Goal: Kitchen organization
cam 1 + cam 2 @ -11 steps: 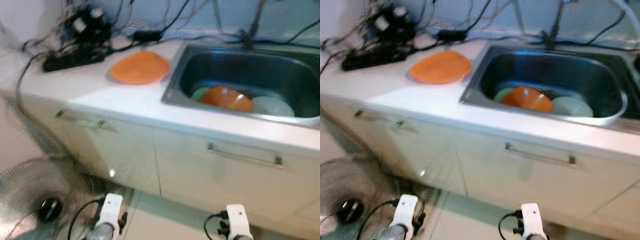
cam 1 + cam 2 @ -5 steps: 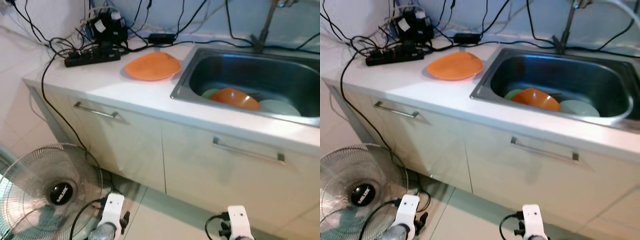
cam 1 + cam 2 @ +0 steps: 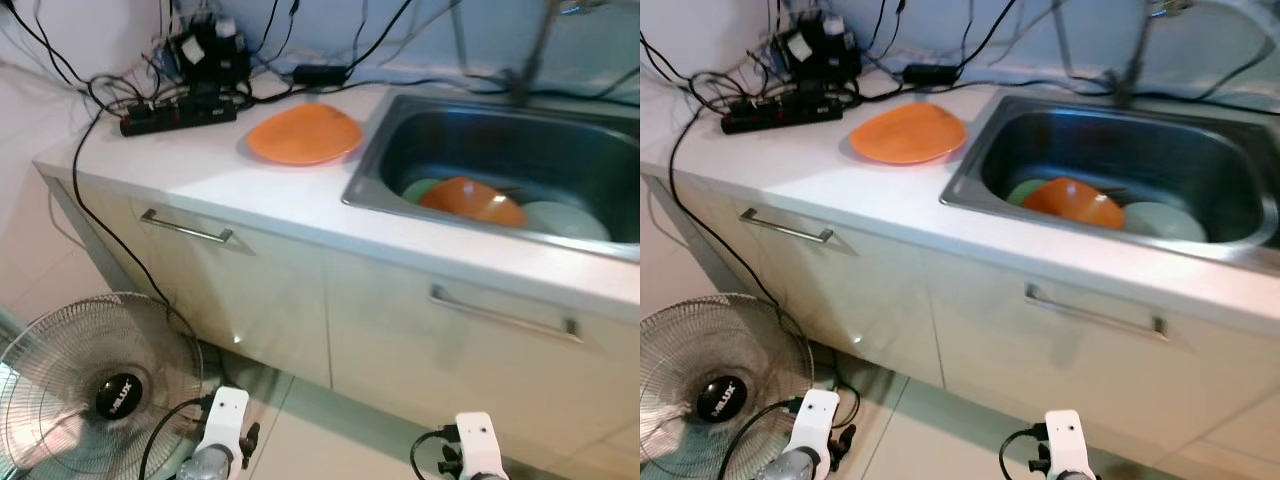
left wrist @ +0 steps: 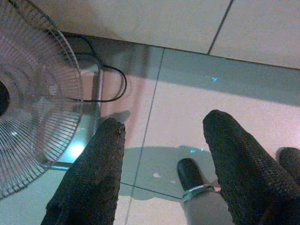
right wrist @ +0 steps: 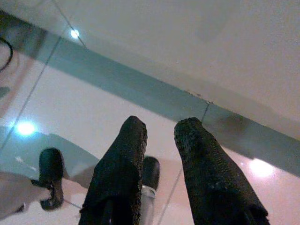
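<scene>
The robot stands in front of a long white kitchen surface with pale cupboard doors under it. A flat orange plastic plate lies on the surface, just beside the shiny steel sink. Down in the sink sit an orange bowl turned over, a pale white dish next to it, and a bit of a green dish on its other side. At the back of the surface there is a black power strip with a messy bunch of black wires.

A round metal fan stands on the tiled floor to the robot's left.

Both arms hang low but well above the floor and well away from the dishes. The left tool has its two black fingers spread wide apart and holds nothing. The right tool has its fingers only a little apart, and it holds nothing too.

It looks like the robot is only getting into place and has not started picking things up yet. The dishes all seem to be waiting. A good next move would be to lift one arm up over the edge of the surface and reach for the orange plate, or go down into the sink for the bowl. The plate is thin and flat, so the fingers would need to catch its rim.
</scene>
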Tool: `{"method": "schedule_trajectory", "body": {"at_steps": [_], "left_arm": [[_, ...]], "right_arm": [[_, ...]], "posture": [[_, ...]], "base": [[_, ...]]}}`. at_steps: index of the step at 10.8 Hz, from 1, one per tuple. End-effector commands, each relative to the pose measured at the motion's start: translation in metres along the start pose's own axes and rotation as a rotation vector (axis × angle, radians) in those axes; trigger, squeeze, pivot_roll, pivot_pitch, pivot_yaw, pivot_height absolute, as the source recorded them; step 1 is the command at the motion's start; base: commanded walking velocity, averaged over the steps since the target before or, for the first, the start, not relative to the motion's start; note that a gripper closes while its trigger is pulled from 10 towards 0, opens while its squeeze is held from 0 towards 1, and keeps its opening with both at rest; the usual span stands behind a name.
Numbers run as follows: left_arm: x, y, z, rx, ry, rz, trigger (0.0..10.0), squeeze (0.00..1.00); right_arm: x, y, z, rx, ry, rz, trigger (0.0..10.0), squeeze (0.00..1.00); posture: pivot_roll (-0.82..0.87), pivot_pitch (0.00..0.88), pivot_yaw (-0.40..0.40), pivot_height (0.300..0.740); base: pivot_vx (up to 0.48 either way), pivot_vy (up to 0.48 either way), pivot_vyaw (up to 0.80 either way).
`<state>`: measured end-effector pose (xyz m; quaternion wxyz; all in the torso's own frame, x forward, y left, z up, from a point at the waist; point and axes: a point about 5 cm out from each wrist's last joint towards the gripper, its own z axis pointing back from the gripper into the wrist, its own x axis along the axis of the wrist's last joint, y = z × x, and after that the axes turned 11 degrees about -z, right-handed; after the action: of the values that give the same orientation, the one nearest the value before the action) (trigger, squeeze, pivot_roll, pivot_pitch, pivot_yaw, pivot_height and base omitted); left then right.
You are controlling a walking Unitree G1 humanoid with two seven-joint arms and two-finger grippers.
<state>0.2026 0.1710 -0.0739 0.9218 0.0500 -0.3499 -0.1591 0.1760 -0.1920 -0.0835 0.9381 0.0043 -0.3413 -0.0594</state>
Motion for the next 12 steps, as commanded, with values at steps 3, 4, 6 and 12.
{"method": "schedule_trajectory", "body": {"at_steps": [3, 4, 6, 12], "left_arm": [[0.0001, 0.0009, -0.0001, 0.004, 0.002, -0.003, 10.0, 0.00], [0.0003, 0.0008, -0.0001, 0.003, 0.001, -0.002, 10.0, 0.00], [0.0012, -0.0001, -0.0002, -0.001, -0.004, -0.001, 10.0, 0.00], [0.0025, -0.0018, -0.0004, -0.019, -0.013, -0.001, 10.0, 0.00]], "right_arm": [[-0.0038, -0.0015, 0.0009, -0.003, 0.018, -0.010, 10.0, 0.00], [-0.0035, -0.0014, 0.0009, -0.002, 0.016, -0.010, 10.0, 0.00], [-0.0035, -0.0016, 0.0009, -0.002, 0.017, -0.005, 10.0, 0.00], [-0.0024, -0.0011, 0.0007, 0.005, 0.011, 0.009, 10.0, 0.00]], "posture": [[0.00, 0.049, 0.094, 0.740], [0.00, 0.049, 0.094, 0.740], [0.00, 0.050, 0.094, 0.740], [0.00, 0.050, 0.093, 0.740]], "base": [[0.262, 0.000, -0.35], [0.262, 0.000, 0.00], [0.000, 0.000, 0.00], [0.000, 0.000, 0.00]]}}
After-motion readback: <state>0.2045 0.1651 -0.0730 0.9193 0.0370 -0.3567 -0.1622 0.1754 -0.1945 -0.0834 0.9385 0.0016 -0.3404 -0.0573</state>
